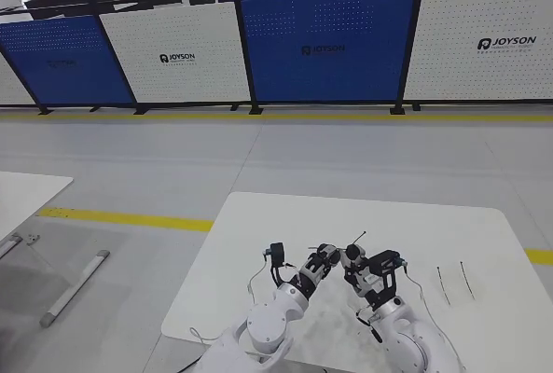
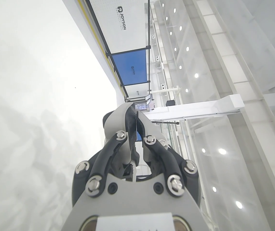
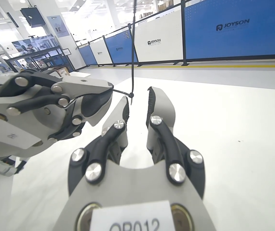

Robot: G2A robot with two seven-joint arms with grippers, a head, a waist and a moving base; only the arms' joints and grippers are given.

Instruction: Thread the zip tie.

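Observation:
Two black zip ties form an L, the tip of one through the head of the other. One short stretch runs level from my left gripper (image 3: 103,94), which is shut on it, to one tie's head (image 3: 131,94). From the head the other tie's strap rises straight up, and a short tip pokes out below. My right gripper (image 3: 138,97) is open, its fingers either side of the head and just short of it. In the top view both grippers meet near the table's front middle, left gripper (image 1: 329,253) and right gripper (image 1: 354,253), with one zip tie (image 1: 360,237) sticking up between them. The left gripper (image 2: 136,112) has its pads pressed together.
Two spare zip ties (image 1: 441,284) (image 1: 466,279) lie on the white table (image 1: 425,233) to the right of the arms. Another white table (image 1: 15,200) stands at the left. Blue and white panel fencing (image 1: 323,51) runs along the back.

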